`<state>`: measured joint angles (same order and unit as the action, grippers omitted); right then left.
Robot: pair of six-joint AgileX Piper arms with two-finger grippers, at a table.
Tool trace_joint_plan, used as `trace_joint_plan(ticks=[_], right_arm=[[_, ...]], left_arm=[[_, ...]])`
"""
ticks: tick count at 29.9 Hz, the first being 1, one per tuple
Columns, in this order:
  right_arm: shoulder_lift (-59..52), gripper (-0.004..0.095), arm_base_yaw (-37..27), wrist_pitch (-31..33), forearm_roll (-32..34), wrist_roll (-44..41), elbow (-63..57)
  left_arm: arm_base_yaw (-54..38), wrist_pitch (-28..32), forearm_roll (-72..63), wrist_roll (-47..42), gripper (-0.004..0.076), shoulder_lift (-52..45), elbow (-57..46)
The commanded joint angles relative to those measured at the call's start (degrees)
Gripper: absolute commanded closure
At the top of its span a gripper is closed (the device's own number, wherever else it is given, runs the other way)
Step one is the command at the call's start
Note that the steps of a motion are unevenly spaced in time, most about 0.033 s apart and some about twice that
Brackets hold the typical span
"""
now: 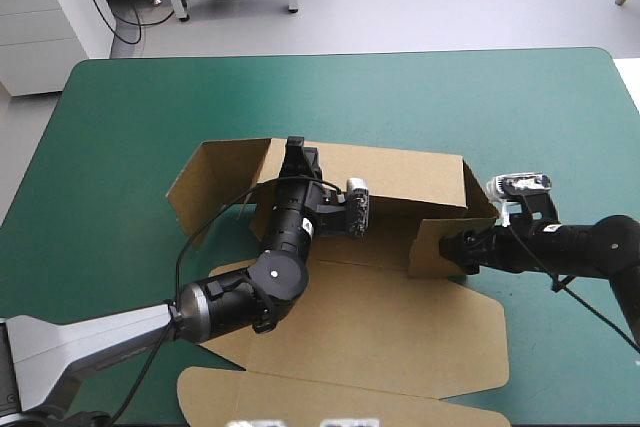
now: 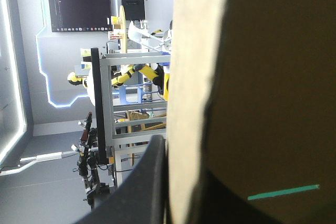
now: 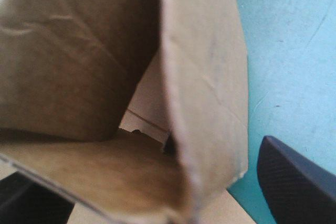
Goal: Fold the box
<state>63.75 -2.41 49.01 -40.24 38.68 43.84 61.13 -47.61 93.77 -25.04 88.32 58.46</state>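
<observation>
The brown box (image 1: 400, 327) lies in the middle of the teal-green tabletop (image 1: 420, 97), its near panels flat, its far wall raised and a side flap at the right end standing upright. The left pincer (image 1: 298, 155) is clamped on the top edge of the far wall near its left end, its black fingers (image 2: 144, 187) all but closed with the board between them. The right pincer (image 1: 463, 247) is spread wide, one finger either side of the upright right flap.
</observation>
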Motion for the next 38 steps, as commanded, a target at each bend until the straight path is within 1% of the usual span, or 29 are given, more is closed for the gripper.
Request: trace_joint_plan(ticks=[1, 5, 7, 10, 11, 13, 14, 16, 17, 18, 19, 21, 25, 26, 29, 38], right_arm=[[-1.61, 0.01, 5.68, -7.55, 2.36, -2.74, 1.43], [-3.48, 0.01, 13.04, -16.89, 10.09, -12.04, 1.43], [-4.35, 0.01, 16.74, -20.54, 13.88, -16.99, 1.43], [-4.9, 0.01, 21.69, -25.23, 22.3, -25.3, 1.43], [-4.9, 0.01, 23.87, -26.57, 26.96, -29.87, 1.43], [-4.9, 0.0101, 26.62, -27.95, 34.06, -37.83, 1.43], [-4.68, 0.0101, 28.48, -28.45, 39.82, -43.59, 1.43], [-4.57, 0.0117, 30.68, -28.17, 48.18, -52.3, 1.43], [-4.48, 0.015, 31.66, -27.58, 52.08, -56.01, 1.43], [-4.48, 0.0188, 32.47, -27.13, 54.52, -58.37, 1.43], [-4.48, 0.0252, 33.06, -27.01, 56.87, -60.44, 1.43], [-4.48, 0.0411, 33.63, -27.3, 58.94, -61.37, 1.43], [-4.48, 0.0861, 33.77, -29.81, 58.86, -61.37, 1.43], [-4.48, 0.0927, 33.77, -30.36, 58.75, -61.37, 1.43], [-4.48, 0.0928, 33.77, -31.92, 57.75, -61.05, 1.43], [-4.48, 0.0928, 33.77, -31.85, 57.75, -61.05, 1.43]], left_arm=[[0.47, -1.77, 3.33, -0.91, 0.0731, -2.58, 1.54], [0.47, -1.77, 3.22, -0.91, 0.0731, -2.58, 1.54], [0.47, -1.77, 2.98, -1.06, 0.0731, -2.58, 1.54], [0.47, -1.77, 2.98, -1.06, 0.0731, -2.58, 1.54], [0.47, -1.77, 2.98, -1.06, 0.0731, -2.58, 1.54], [0.47, -1.77, 2.98, -1.06, 0.0731, -2.58, 1.54], [0.47, -1.77, 2.98, -1.06, 0.0731, -2.58, 1.54], [0.47, -1.77, 2.98, -1.06, 0.0731, -2.58, 1.54], [0.47, -1.77, 2.98, -1.06, 0.0731, -2.58, 1.54], [0.47, -1.77, 2.98, -1.06, 0.0731, -2.58, 1.54], [0.47, -1.77, 2.98, -1.06, 0.0731, -2.58, 1.54], [0.47, -1.77, 2.98, -1.06, 0.0731, -2.58, 1.54], [0.47, -1.77, 2.98, -1.06, 0.0731, -2.58, 1.54], [0.47, -1.77, 2.98, -1.06, 0.0731, -2.58, 1.54], [0.47, -1.77, 2.98, -1.06, 0.0731, -2.58, 1.54], [0.47, -1.88, 4.04, -1.06, 0.0731, -2.58, 1.54]])
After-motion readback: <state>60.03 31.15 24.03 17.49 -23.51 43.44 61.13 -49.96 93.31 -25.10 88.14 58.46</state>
